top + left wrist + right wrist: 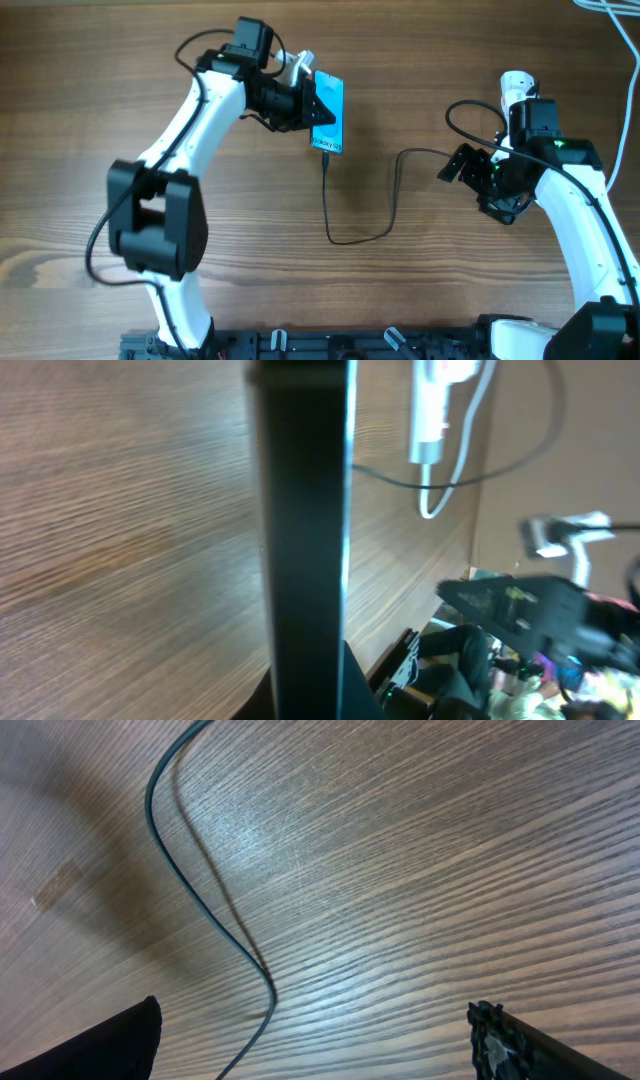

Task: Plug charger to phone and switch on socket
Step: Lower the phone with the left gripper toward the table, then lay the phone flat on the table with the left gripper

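Observation:
My left gripper (300,102) is shut on the phone (329,112), whose cyan screen tilts up off the table at the back centre. In the left wrist view the phone (300,540) shows edge-on as a dark vertical bar. The thin black charger cable (392,215) meets the phone's lower end, loops down and right, then rises toward my right gripper (465,165). My right gripper is open and empty above the cable (205,905). The white socket (515,88) lies just behind my right arm and also shows in the left wrist view (433,410). The charger's plug end is hidden.
A thick white cord (610,22) runs off the top right corner. Both arm bases stand at the front edge. Bare wood table (80,120) lies to the left and front.

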### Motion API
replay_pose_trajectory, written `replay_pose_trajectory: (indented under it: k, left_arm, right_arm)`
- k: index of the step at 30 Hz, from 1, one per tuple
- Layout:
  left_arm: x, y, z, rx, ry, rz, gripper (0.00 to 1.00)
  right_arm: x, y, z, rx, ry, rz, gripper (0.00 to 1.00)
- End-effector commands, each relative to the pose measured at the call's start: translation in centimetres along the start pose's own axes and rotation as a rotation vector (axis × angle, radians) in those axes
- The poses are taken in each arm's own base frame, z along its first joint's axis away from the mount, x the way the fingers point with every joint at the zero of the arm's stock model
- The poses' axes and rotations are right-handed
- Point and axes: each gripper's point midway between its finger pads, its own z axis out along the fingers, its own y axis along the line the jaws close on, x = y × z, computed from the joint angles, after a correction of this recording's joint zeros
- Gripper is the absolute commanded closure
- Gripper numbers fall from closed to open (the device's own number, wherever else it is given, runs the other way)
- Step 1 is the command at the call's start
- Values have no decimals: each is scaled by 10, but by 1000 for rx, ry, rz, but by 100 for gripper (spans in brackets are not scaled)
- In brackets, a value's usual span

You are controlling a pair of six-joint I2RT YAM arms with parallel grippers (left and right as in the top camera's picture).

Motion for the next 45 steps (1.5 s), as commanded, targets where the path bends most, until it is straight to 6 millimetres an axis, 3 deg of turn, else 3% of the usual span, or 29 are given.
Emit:
replay_pose_trajectory:
  k: [1, 15, 21, 29, 36, 45]
  left_arm:
    - [2, 22, 19, -13, 43, -78, 95]
    - [12, 42, 58, -29, 121, -101, 96]
    - [9, 40, 77, -19, 117, 6, 96]
    - [8, 41, 79, -22, 115, 77, 96]
    - [8, 56, 92, -27, 128, 50, 96]
    - [0, 64, 93, -71, 98, 71, 96]
  right_arm:
    - [2, 3, -1, -19, 8, -10, 0]
    - [0, 4, -1, -25, -2, -14, 0]
    - [0, 4, -1, -25, -2, -14, 0]
    - [-1, 5, -1, -27, -5, -14, 0]
    - [-1, 5, -1, -27, -5, -14, 0]
    - [-2, 5, -1, -29, -9, -15, 0]
